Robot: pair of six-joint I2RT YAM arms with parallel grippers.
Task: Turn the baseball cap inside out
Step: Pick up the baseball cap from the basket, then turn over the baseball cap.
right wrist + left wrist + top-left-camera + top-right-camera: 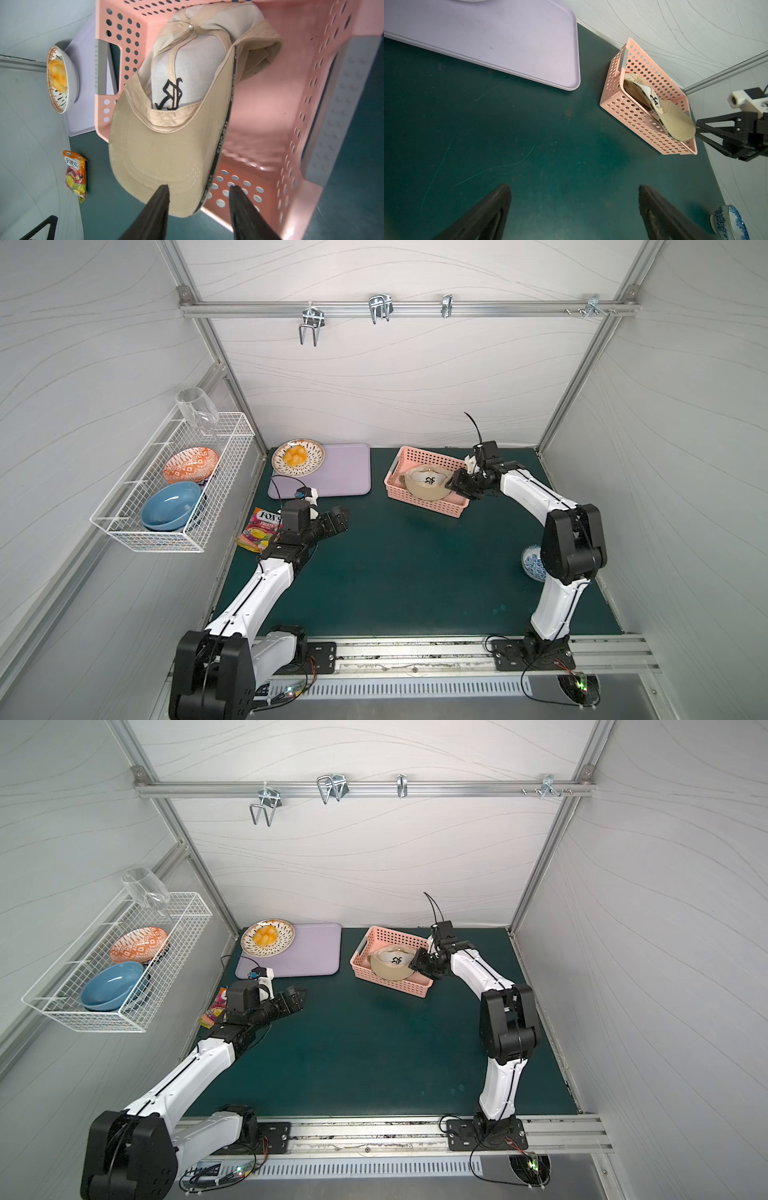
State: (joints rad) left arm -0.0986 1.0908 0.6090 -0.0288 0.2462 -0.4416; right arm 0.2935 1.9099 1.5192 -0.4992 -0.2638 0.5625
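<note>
The beige baseball cap (426,487) (392,967) lies in a pink perforated basket (424,508) (386,986) at the back right of the green mat. Its brim (162,149) sticks out over the basket's corner. The crown (193,62) shows a whitish surface with taped seams and a black monogram. My right gripper (455,485) (417,961) (198,188) straddles the brim's edge; one finger overlaps the brim and a gap shows beside the other. My left gripper (343,516) (301,994) (574,187) hovers wide open over bare mat, far left of the cap (675,122).
A lilac tray (345,472) holds a patterned plate of yellow food (298,457) at the back left. A candy bag (259,529) lies by the left arm. A blue-and-white bowl (533,562) sits behind the right arm. A wire rack (174,526) with bowls hangs on the left wall.
</note>
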